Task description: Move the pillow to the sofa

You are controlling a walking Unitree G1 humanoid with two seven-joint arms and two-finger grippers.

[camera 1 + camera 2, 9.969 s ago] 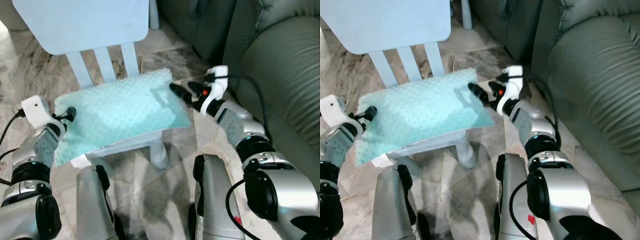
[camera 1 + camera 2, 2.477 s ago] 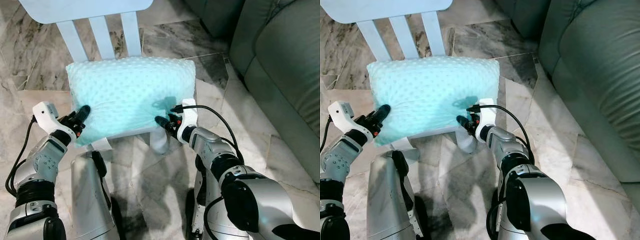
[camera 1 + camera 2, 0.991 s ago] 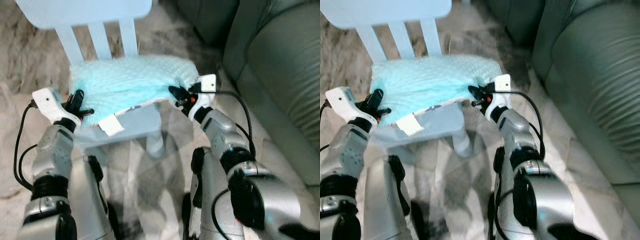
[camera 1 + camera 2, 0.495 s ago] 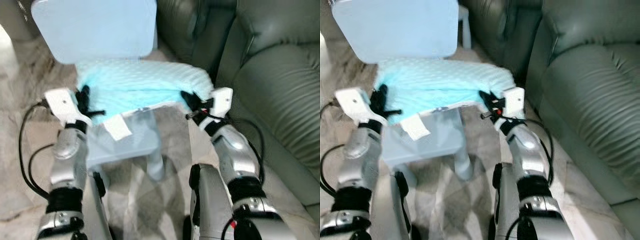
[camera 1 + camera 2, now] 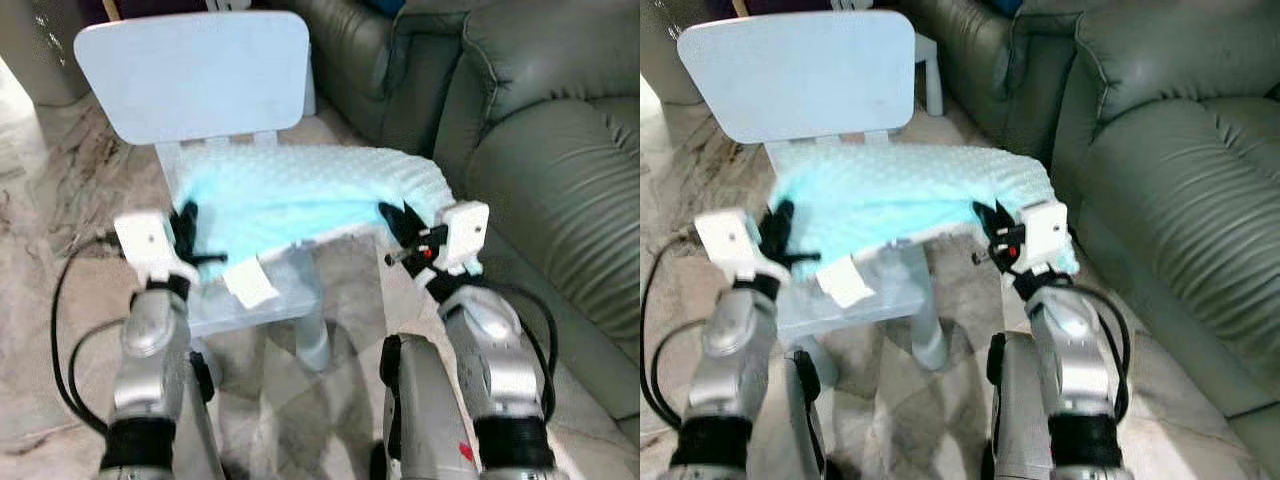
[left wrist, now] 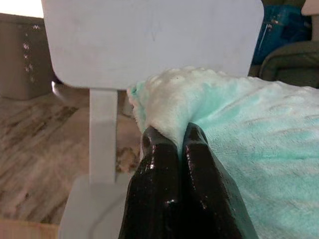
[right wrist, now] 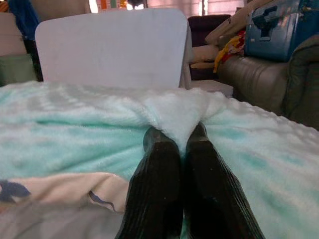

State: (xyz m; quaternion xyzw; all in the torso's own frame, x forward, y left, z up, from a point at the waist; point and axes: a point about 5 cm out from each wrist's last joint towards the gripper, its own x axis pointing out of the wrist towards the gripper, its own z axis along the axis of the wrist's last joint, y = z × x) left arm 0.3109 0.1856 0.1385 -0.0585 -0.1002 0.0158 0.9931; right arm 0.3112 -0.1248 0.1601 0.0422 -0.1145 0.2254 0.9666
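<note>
Head stereo pair: high up, aimed forward and down past both silver arms onto a pale blue chair (image 5: 195, 75), the mint pillow (image 5: 300, 195) over its seat, marble floor (image 5: 50, 190) and a grey-green sofa (image 5: 1180, 190) at right; nearly identical coverage, right eye offset slightly sideways. Left wrist: very close, low, sighting along the left gripper (image 6: 175, 142) into the pillow edge with the chair back beyond. Right wrist: equally close, along the right gripper (image 7: 180, 139), across the pillow toward the same chair back. Pillow and chair shared by all four.
</note>
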